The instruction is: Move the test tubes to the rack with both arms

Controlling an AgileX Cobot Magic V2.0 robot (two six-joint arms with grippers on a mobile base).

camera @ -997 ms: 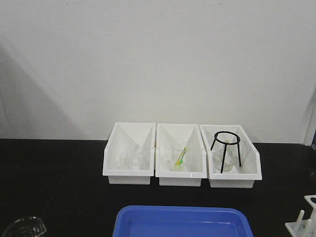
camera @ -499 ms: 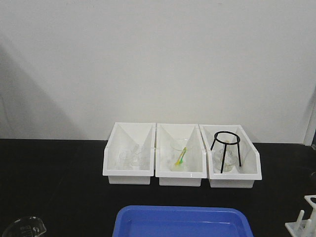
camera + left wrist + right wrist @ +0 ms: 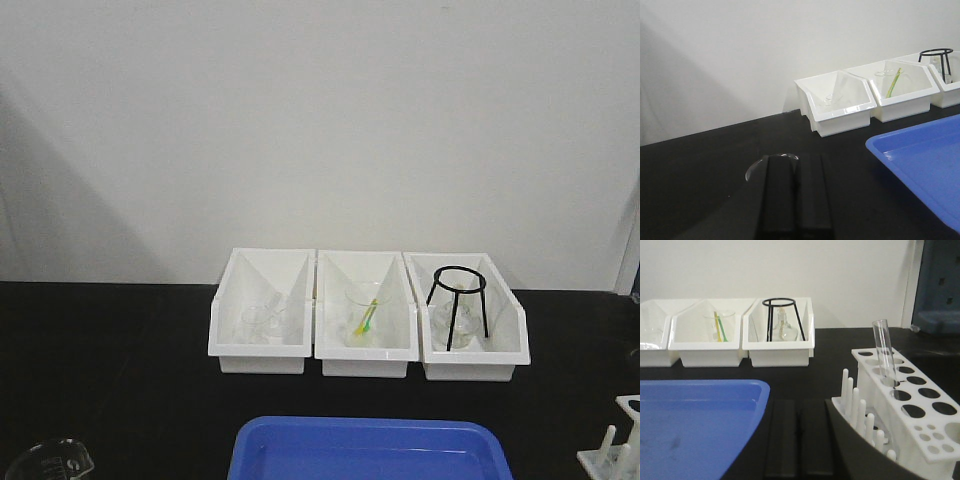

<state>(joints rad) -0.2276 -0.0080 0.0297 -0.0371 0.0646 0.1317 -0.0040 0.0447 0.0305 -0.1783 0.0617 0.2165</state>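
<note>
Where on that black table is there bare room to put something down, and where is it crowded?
Free: the black tabletop left of the three white bins, and the strip between the bins and the blue tray. Crowded: the near right corner, where the rack, holding one test tube, sits beside the tray; a beaker takes the near left corner.

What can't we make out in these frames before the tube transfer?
- Rack: front view, cut off by the right and bottom edges; its tube is out of frame.
- Beaker: left wrist view, mostly hidden behind the left gripper.
- Glassware in the left bin: front view, too faint to identify.
- Other test tubes: only one tube shows, standing in the rack in the right wrist view.
</note>
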